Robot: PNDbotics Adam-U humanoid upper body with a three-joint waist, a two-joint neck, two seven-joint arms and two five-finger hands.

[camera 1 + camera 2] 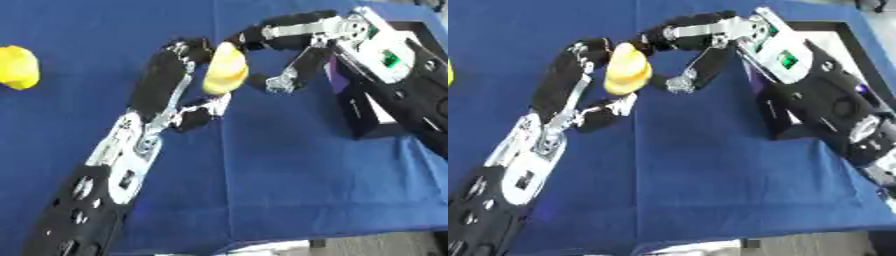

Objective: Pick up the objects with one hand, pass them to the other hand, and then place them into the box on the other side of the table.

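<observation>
Left robot hand (579,85) pinches yellow object (627,69) above the blue tabletop (693,165), fingers behind it, thumb under. Right robot hand (702,42) reaches in from the right, fingers curled over the object's top, touching it. Black box (859,55) at right edge.

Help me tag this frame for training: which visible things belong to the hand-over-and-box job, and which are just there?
Part of the job:
yellow object held between both hands
left hand
right hand
black box on the right
second yellow object at the left edge

Just there:
blue tablecloth
</observation>
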